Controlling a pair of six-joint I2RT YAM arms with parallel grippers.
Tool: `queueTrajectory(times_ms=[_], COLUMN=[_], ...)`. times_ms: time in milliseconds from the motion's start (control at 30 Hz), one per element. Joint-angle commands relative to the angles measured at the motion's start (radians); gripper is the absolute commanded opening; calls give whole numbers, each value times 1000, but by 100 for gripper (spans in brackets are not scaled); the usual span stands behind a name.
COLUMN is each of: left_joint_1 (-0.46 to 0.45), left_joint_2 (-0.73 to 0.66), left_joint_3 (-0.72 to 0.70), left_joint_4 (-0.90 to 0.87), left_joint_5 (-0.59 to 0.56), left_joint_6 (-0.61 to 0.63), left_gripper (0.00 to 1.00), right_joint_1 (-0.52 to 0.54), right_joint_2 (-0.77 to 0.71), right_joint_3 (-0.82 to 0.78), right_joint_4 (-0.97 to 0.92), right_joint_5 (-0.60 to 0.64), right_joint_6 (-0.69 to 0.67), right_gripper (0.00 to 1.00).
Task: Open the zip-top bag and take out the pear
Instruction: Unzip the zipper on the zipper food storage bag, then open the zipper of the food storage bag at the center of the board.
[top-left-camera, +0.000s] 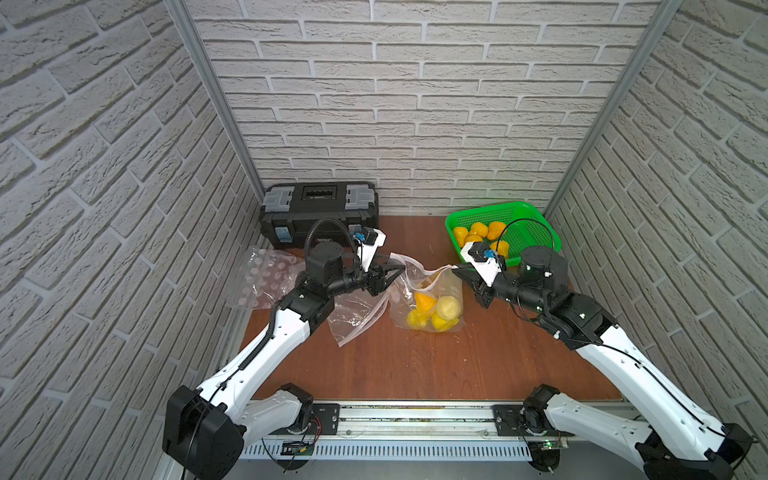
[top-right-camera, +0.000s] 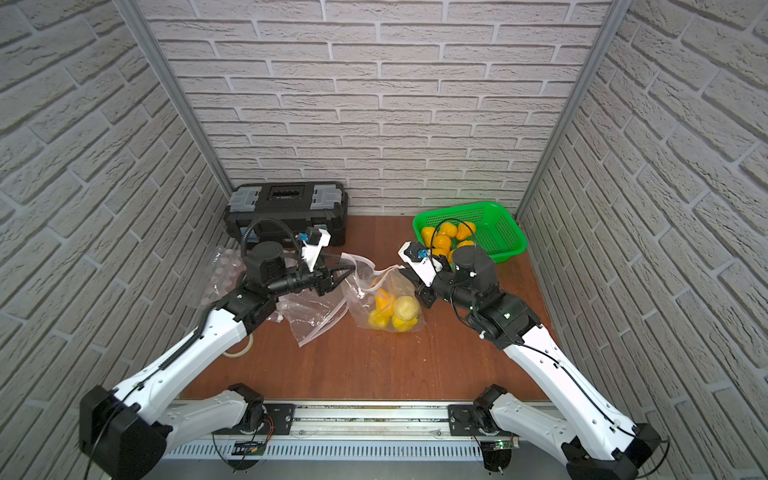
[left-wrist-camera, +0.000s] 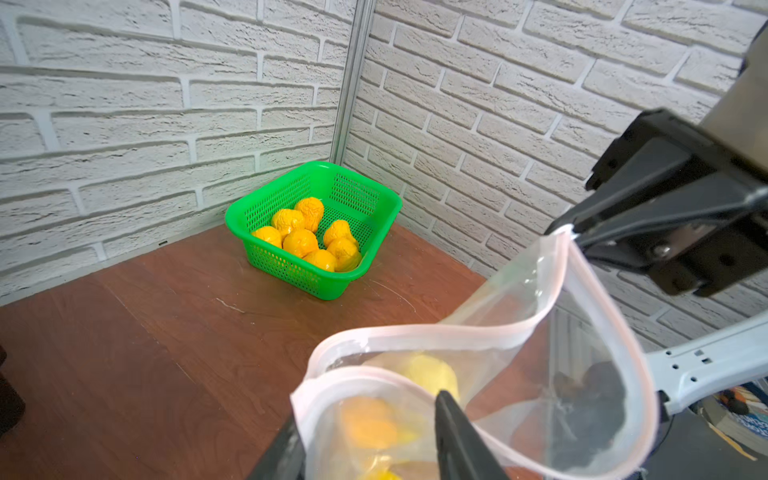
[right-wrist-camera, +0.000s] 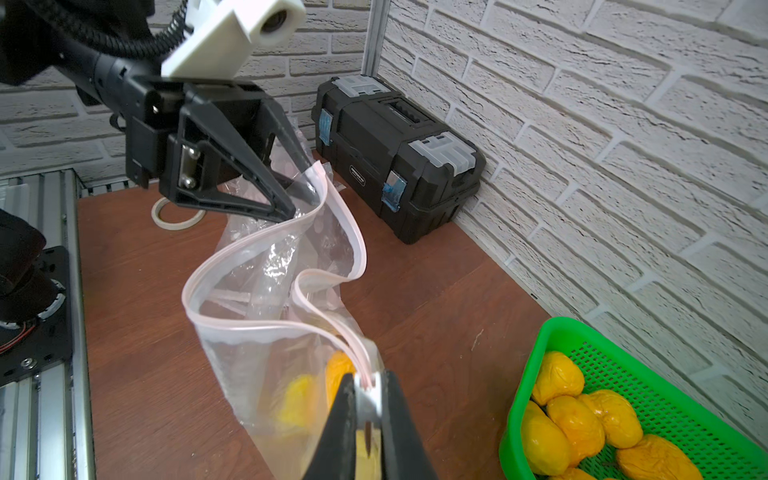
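- Four pears (top-left-camera: 448, 308) showed through the zip-top bag (top-left-camera: 441, 286): one pale, one orange, two yellow, all heaped at its bottom.
- That one filled bag stood on the bench (top-left-camera: 415, 365) about midway between the two claws. Its mouth gaped and its pink-edged rim was drawn up on both sides.
- The right claw (right-wrist-camera: 368, 384) was pressed together on the rim's corner, pinching the zip strip.
- The left claw (right-wrist-camera: 301, 203) was spread, with the opposite side of the rim lying between its tips. I could not tell whether either tip touched the plastic.
- Two more clear bags lay flat and empty under and beside the left arm: a plain one (top-left-camera: 357, 316) just beside the filled bag, and a dotted one (top-left-camera: 266, 274) nearer the side wall.
- One green basket (top-left-camera: 498, 204) sat in the far corner on the right arm's side and held at least seven orange-yellow pears (left-wrist-camera: 300, 242).
- One black toolbox (top-left-camera: 320, 208) stood shut against the back wall, behind the left claw.
- One roll of tape (right-wrist-camera: 178, 225) lay flat on the bench near the left arm.
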Motion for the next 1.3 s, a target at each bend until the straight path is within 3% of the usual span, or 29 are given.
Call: queueTrajectory(times_ms=[0,167,300,500,600,733,900,967,1033,1100,1267], left_joint_1=[1,2,-6,-8,-9,-9,-14,-19,-20,-21,-5], left_joint_2=[-35,59,159,234,241,253,290,301,304,308,316], left_joint_3=[123,324,455,549,559,562,584,595,591,583,593], left_joint_4=[-146,-454,-675,-843,-872,-890,-928,-929,-875,-812,-734], left_joint_5=[18,184,261,327,322,306,334,348,318,237,-107], left_joint_6=[151,346,468,559,578,586,593,589,536,480,390], left_gripper=[56,67,69,67,57,32,18,7,0,0,0], right_joint_1=[2,2,2,2,2,2,2,2,2,3,2], right_joint_2=[-21,-23,-26,-28,-28,-32,-23,-11,14,46,134], right_joint_3=[-29,-36,-36,-28,-23,-18,-5,5,24,46,60], right_joint_4=[38,38,35,26,21,18,26,47,65,94,213], right_joint_5=[-66,-92,-84,-69,-66,-64,-45,-20,19,67,119], right_joint_6=[-37,-44,-48,-52,-54,-56,-54,-41,-24,-1,25], right_gripper=[3,3,3,3,3,3,3,3,3,6,8])
